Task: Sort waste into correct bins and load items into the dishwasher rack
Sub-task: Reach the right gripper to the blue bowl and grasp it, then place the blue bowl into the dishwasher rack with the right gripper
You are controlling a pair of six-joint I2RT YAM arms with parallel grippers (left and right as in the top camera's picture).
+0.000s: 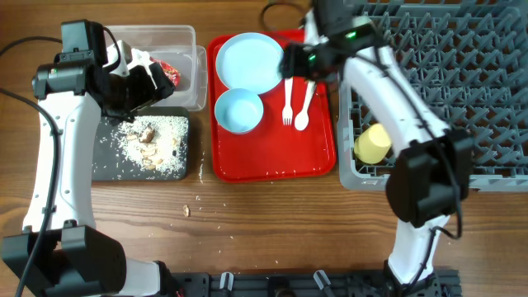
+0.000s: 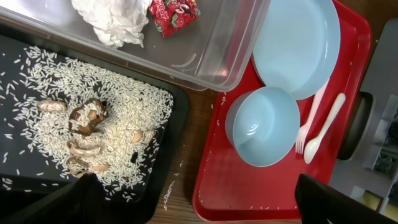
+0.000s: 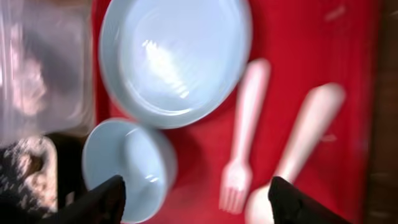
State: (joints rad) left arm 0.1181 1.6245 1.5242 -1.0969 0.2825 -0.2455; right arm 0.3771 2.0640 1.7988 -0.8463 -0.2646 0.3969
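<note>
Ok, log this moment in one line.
left gripper open by clear tub | right gripper open above fork, spoon | yellow cup in dishwasher rack | plate, bowl on red tray | tissue, red wrapper in clear tub

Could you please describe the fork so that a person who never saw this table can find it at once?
Find the red tray beside the grey dishwasher rack. Along its rack-side edge two white plastic utensils lie side by side. The fork is the one nearer the blue bowl, ending in tines, not the rounded tip of the spoon.
</note>
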